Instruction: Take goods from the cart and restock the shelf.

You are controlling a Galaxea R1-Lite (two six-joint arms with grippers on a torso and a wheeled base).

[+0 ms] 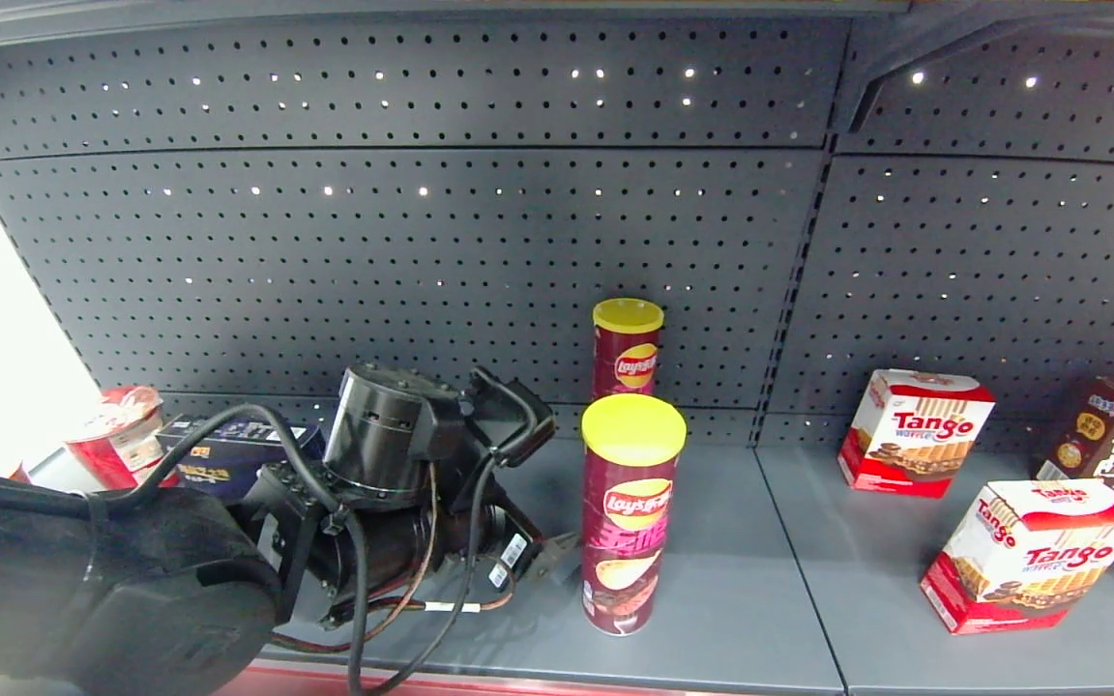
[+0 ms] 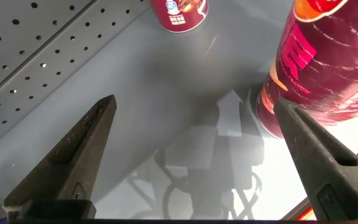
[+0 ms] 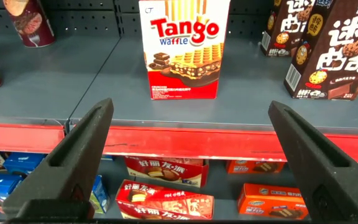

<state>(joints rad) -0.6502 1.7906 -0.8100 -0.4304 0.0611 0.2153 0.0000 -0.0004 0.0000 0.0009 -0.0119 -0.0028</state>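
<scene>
Two maroon chips cans with yellow lids stand upright on the grey shelf (image 1: 741, 580), one at the front (image 1: 632, 512) and one behind it (image 1: 627, 348) by the pegboard. My left gripper (image 1: 549, 561) rests low on the shelf just left of the front can. In the left wrist view the left gripper (image 2: 193, 106) is open with bare shelf between its fingers, the front can (image 2: 328, 62) is just outside one finger, and the rear can (image 2: 179, 11) stands farther off. My right gripper (image 3: 191, 107) is open and holds nothing, in front of the shelf's red edge (image 3: 185, 144), facing a waffle box (image 3: 185, 50).
Two waffle boxes (image 1: 915, 430) (image 1: 1031, 551) and two brown cookie boxes (image 1: 1113, 435) stand on the right bay. A red noodle cup (image 1: 117, 435) and a dark blue box (image 1: 228, 454) sit behind my left arm. A lower shelf holds more boxes (image 3: 166, 199).
</scene>
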